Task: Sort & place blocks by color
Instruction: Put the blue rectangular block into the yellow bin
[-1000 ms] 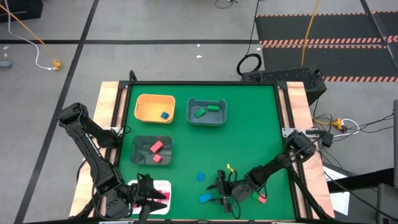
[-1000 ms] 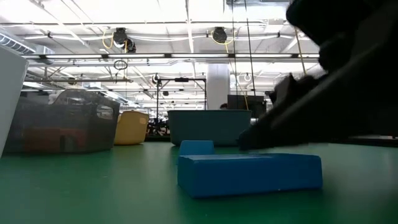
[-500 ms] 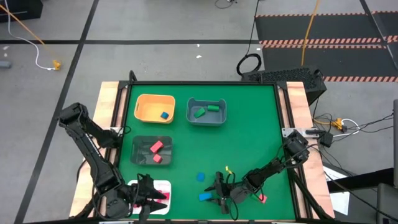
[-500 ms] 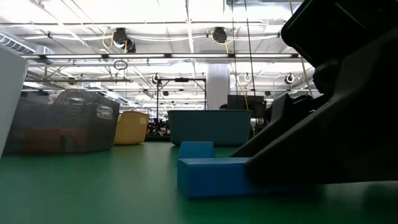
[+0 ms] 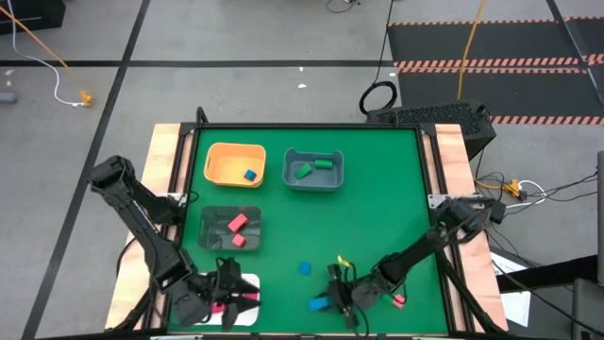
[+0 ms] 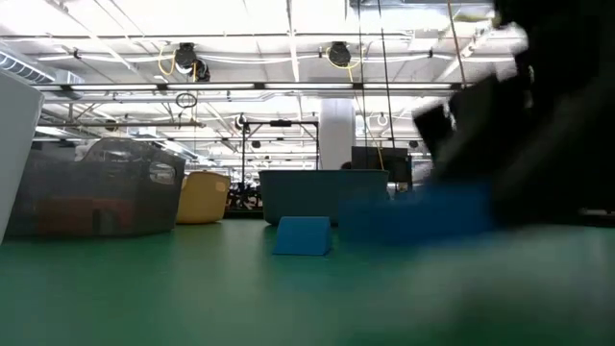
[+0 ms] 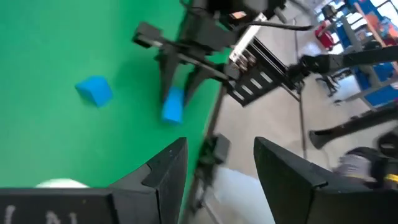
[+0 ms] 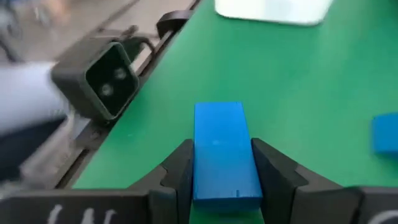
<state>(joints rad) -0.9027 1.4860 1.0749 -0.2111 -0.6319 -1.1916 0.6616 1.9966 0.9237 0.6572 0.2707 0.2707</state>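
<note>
High view: we find the right gripper (image 5: 332,300) low at about 6 o'clock on the green desk (image 5: 377,189), its fingers closed on the blue bar (image 5: 319,304). A blue cube (image 5: 304,268) lies just beyond it toward 12 o'clock, a small yellow part on the arm, and a red block (image 5: 397,301) at about 5 o'clock. The orange bin (image 5: 235,163), at 11 o'clock, already holds one blue block; the grey bin (image 5: 313,169) beside it holds green blocks; the dark bin (image 5: 231,229) at 9 o'clock holds red ones. The left gripper (image 5: 229,291) moves at 7 o'clock over the white tray (image 5: 247,283).

Low view: the bar (image 6: 418,210) shows clear of the desk surface, with the cube (image 6: 303,235) resting behind.

Left wrist view: the left fingers (image 7: 163,169) stand partly apart and hold nothing.

Right wrist view: the bar (image 8: 224,152) sits squarely between both fingers (image 8: 177,171), gripped along its long sides.

Judgement: the grip looks centred. We advise a straight lift before any travel toward the orange bin, clearing the cube and the bin wall, and release only once over the bin.

Against the earlier frames: the right fingers, previously spread around the bar, have closed on it, and the bar, then flat on the desk, is now raised. The left arm has shifted slightly.
</note>
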